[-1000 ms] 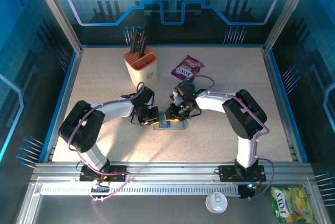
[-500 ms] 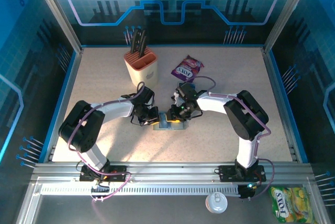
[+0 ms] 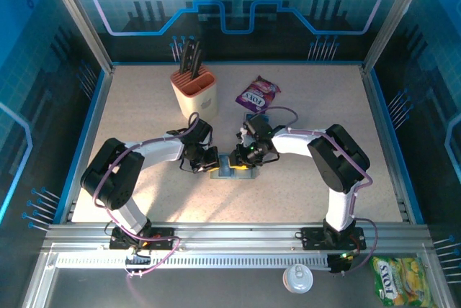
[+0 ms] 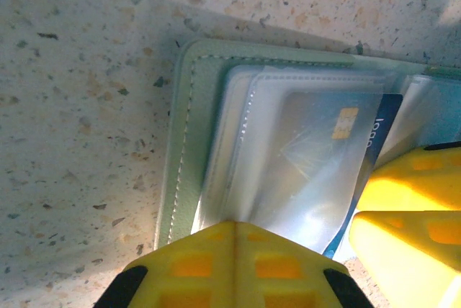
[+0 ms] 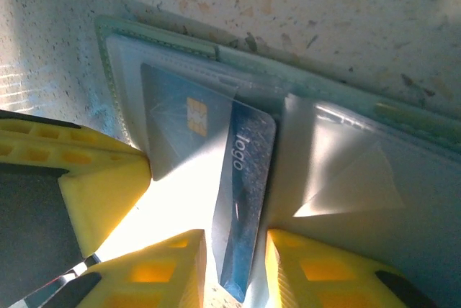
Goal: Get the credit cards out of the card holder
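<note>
Card holder [image 3: 232,172] open flat at centre of table [image 3: 144,114]. Left gripper [image 3: 209,164], fingers pressed together, bears on its 9 o'clock edge. At 3 o'clock, right gripper [image 5: 236,268] is closing on blue card [image 5: 245,178] sticking partly out.

- The top external view is sharp and evenly lit; the table [image 3: 144,106] looks pale and bright, while the blue walls around it are dim.
- Soft, short shadows lie under both arms, and a warm bright patch glows on the table by the left arm.
- In the left wrist view the yellow fingers [image 4: 194,265] are blurred and glowing, and the holder's clear sleeves are hazy with glare.
- In the right wrist view strong light burns out the lower left beside the fingers [image 5: 317,272]; the blue credit card [image 5: 245,178] is fairly sharp, and the sleeve beside it shines white.
</note>
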`<state>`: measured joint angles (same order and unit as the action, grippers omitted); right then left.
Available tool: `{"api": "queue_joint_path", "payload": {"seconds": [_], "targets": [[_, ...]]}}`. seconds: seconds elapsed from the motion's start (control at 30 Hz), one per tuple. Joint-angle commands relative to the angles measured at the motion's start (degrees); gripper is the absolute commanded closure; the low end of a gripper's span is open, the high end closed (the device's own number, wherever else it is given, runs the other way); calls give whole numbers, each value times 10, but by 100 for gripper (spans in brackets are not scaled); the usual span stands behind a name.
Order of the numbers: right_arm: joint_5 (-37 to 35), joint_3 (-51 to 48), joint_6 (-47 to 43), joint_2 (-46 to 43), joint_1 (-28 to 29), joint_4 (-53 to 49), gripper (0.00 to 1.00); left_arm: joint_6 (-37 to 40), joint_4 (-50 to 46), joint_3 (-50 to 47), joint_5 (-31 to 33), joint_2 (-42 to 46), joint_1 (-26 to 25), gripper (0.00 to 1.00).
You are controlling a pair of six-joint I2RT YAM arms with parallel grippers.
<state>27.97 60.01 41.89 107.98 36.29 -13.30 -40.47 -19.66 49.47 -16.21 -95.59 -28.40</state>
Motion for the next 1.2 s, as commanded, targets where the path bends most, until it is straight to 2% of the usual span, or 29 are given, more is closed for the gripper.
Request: {"api": "queue_joint_path", "payload": {"seconds": [0.0, 0.67, 1.17], "targets": [[19, -11, 13, -11, -3, 18, 72, 5, -20, -7, 21, -6, -2, 100], [24, -27, 29, -33, -5, 47, 79, 6, -20, -7, 21, -7, -2, 100], [13, -58, 18, -49, -20, 48, 88, -3, -25, -25, 26, 14, -1, 100]]}}
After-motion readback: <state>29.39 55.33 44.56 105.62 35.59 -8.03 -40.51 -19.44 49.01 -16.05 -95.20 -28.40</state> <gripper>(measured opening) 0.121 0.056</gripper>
